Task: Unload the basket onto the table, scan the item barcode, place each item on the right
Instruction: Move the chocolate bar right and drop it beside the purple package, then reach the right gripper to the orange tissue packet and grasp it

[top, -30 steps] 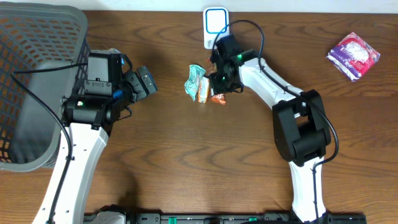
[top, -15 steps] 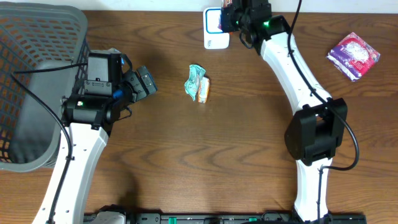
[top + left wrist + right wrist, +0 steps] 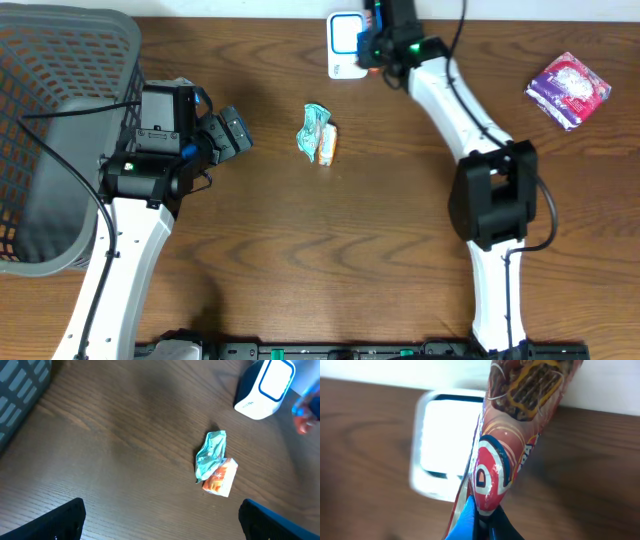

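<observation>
The red snack packet (image 3: 520, 420) has been carried from the pile (image 3: 318, 133) to the scanner (image 3: 445, 440) and is pinched tight in the right gripper (image 3: 480, 512); a read is perhaps under way. The left gripper (image 3: 232, 130) is held wide.

Wrapper (image 3: 520, 435), pinched in my right gripper (image 3: 479, 527): glossy printed plastic film, creased. Scanner (image 3: 445, 445): smooth white plastic. Table (image 3: 300, 250): dark grained wood, satin. Basket (image 3: 70, 50): matt grey plastic mesh. Loose packets (image 3: 318, 133): crinkled shiny film.
</observation>
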Action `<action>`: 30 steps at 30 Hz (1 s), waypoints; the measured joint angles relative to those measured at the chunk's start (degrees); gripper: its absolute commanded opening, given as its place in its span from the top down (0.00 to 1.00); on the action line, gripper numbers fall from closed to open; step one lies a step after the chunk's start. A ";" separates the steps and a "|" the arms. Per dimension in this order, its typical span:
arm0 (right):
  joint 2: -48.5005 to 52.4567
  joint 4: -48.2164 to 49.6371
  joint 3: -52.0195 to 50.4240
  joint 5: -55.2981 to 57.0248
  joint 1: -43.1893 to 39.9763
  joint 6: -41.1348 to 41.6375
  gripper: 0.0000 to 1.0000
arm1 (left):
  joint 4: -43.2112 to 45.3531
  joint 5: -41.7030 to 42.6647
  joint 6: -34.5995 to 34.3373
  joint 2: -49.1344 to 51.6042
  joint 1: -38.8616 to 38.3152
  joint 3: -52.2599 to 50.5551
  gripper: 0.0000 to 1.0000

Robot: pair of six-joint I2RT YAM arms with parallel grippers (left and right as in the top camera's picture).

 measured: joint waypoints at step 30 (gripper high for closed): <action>-5.25 -38.07 -2.91 -32.50 -18.56 -5.55 0.25 | 0.00 0.00 0.00 0.00 0.00 0.00 0.02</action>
